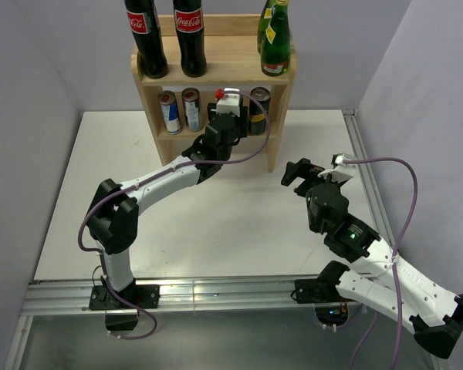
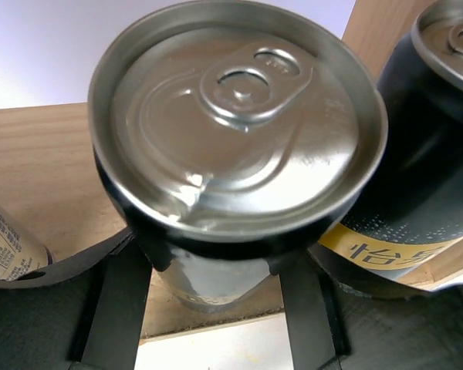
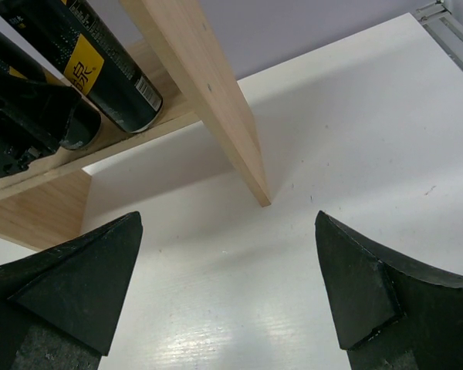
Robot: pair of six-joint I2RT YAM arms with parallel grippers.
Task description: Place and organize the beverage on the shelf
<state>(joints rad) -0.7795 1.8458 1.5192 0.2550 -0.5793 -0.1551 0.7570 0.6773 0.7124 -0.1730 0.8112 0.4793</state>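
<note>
The light wooden shelf (image 1: 216,68) stands at the back of the table. My left gripper (image 1: 231,117) reaches into its middle tier and is shut on a dark can with a silver top (image 2: 239,123). In the left wrist view the black fingers (image 2: 123,301) press both sides of the can, whose base sits at the shelf board's front edge. A black can with a yellow band (image 2: 417,193) stands just right of it. My right gripper (image 1: 299,171) is open and empty over the table, right of the shelf's side panel (image 3: 208,92).
Two cola bottles (image 1: 168,35) and green bottles (image 1: 275,38) stand on the top tier. Two more cans (image 1: 180,110) stand at the middle tier's left. Walls close in the table at back and sides.
</note>
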